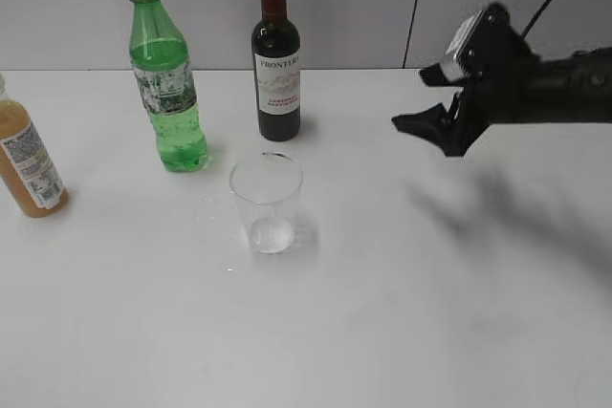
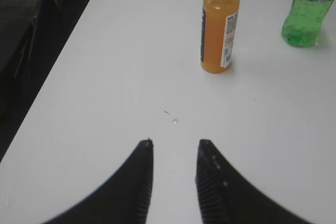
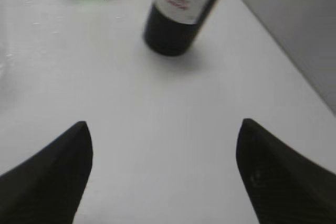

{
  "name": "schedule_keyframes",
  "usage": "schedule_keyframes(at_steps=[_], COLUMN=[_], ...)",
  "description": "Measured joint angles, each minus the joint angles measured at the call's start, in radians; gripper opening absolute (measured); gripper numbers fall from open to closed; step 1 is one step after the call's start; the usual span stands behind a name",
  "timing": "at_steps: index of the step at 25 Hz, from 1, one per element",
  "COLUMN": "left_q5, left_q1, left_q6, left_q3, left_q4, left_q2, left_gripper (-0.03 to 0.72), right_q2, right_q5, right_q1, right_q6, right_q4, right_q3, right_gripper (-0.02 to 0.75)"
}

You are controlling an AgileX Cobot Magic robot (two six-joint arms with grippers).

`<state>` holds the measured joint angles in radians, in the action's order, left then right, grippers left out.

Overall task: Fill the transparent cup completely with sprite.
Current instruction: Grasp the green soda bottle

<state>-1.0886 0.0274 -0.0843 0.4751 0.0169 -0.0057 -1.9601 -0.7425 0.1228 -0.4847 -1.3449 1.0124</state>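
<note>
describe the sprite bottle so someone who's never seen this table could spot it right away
On the white table, three bottles stand along the back and left. The tall green translucent plastic bottle is the middle one, behind and left of the small clear plastic cup. Unlike the dark wine bottle with a red cap and the orange juice bottle, it is see-through green with a green cap.

Ahead of the right gripper's fingers [image 3: 273, 177] stands the wine bottle [image 3: 181, 11]; juice bottle [image 2: 219, 27] ahead of the left fingers [image 2: 142, 182], sprite bottle [image 2: 308, 9] further right

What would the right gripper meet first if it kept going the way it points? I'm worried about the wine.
Probably the wine bottle: the open right gripper points roughly at its base, across bare table. Depth is unclear.
</note>
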Motion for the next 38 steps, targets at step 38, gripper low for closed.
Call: schedule_keyframes(at_steps=[38], left_q5=[0.0], left_q1=[0.0], left_q6=[0.0], left_q3=[0.0], left_q4=[0.0], left_q2=[0.0], left_gripper=[0.232], right_q2=[0.386], right_q5=[1.948], right_q1=[0.0], right_q6=[0.417], right_q4=[1.335], right_q3=[0.553], right_gripper=[0.592])
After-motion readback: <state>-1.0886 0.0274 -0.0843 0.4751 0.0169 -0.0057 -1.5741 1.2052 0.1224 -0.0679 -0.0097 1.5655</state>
